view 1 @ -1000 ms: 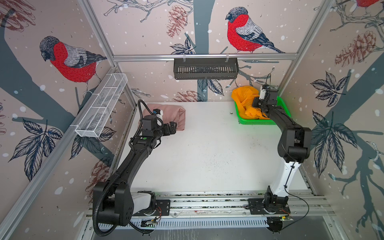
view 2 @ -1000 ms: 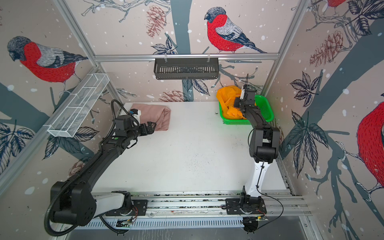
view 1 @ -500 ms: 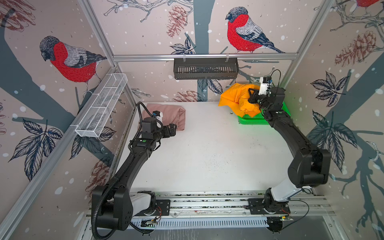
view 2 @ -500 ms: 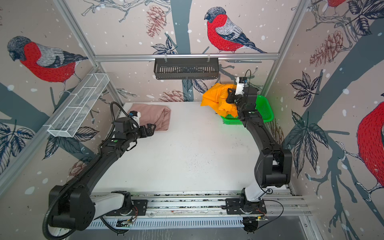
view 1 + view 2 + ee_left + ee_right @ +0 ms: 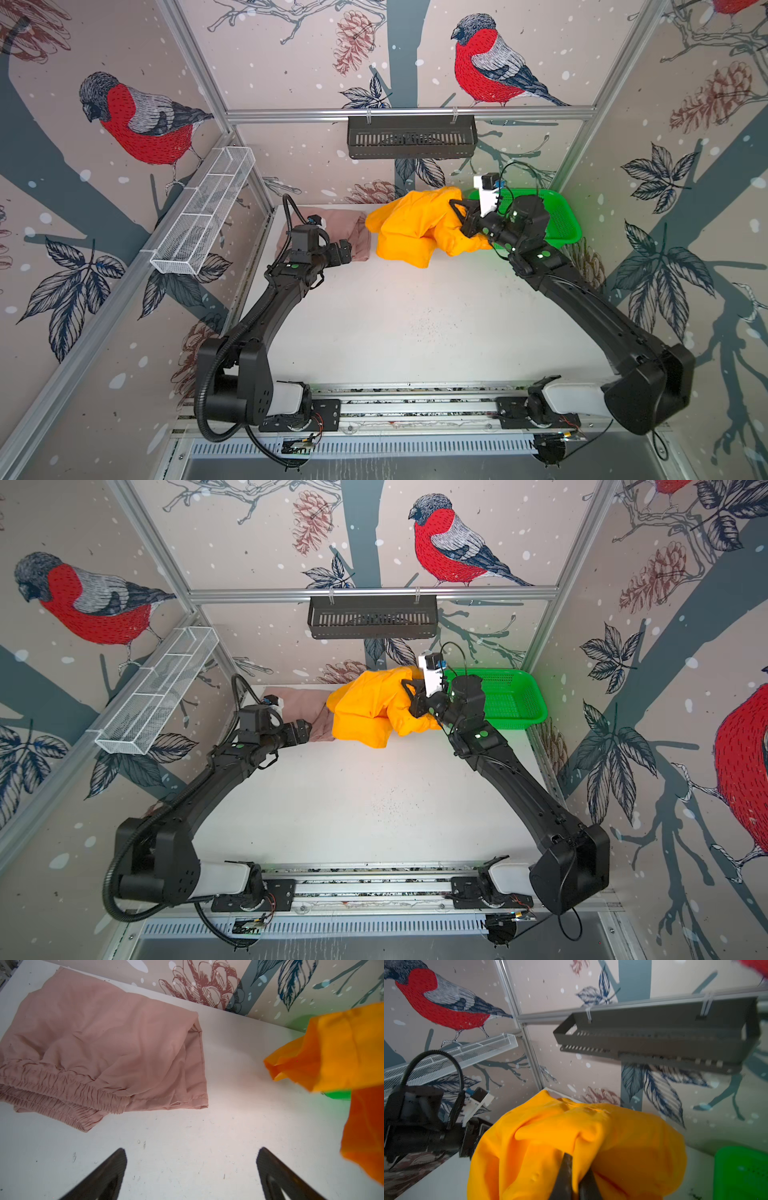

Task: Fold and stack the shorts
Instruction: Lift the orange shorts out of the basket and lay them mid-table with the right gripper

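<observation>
The right pincer (image 5: 457, 210) is clenched on a bunched fold of the orange shorts (image 5: 411, 232), and in the right wrist view its two dark fingers (image 5: 566, 1167) press close together with bright cloth pinched between them. The orange shorts hang from that grip in a loose, crumpled mass over the back of the white desk (image 5: 395, 324), between the green basket (image 5: 559, 220) at the back right and the pink shorts (image 5: 343, 222) at the back left. No cloth shows inside the basket, and the frames do not show whether the orange hem touches the desk. The pink shorts lie folded flat on the desk close to the back wall, with the gathered waistband (image 5: 62, 1088) along one edge. In both top views the orange cloth seems to overlap the pink pair, but the left wrist view shows a strip of bare desk between them. The left pincer (image 5: 191, 1152) is released, its jaws spread wide with nothing between them. It hovers over bare desk just beside the near edge of the pink shorts.
</observation>
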Available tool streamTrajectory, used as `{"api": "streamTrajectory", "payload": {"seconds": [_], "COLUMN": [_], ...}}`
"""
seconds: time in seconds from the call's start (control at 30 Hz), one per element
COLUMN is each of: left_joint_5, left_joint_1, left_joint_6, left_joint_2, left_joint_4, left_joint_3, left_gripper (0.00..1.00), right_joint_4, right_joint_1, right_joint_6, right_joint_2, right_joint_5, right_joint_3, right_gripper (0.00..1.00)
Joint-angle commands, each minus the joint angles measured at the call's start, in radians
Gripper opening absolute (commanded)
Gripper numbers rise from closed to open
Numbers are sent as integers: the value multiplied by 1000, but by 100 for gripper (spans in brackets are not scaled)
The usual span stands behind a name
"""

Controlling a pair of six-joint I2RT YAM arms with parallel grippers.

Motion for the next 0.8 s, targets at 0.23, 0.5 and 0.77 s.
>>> {"api": "streamTrajectory", "payload": {"seconds": [0.23,0.5,0.77], "left_joint_5": [-149,-206,-330], "left_joint_1": [-10,-16,-17], "left_joint_6": [88,144,145], "left_joint_2": [329,651,849], "left_joint_4": [6,-144,-254], "left_joint_3": [212,512,690], "left_gripper": [98,98,98], "right_joint_4": [-24,-138,-121], "right_joint_1": [13,11,32], "right_joint_6": [26,-3,39], "right_joint_2": [23,64,88], "right_joint_5": [-41,-20,-70], "right_joint_3": [-308,-346,-356], "right_gripper": [2,2,6]}}
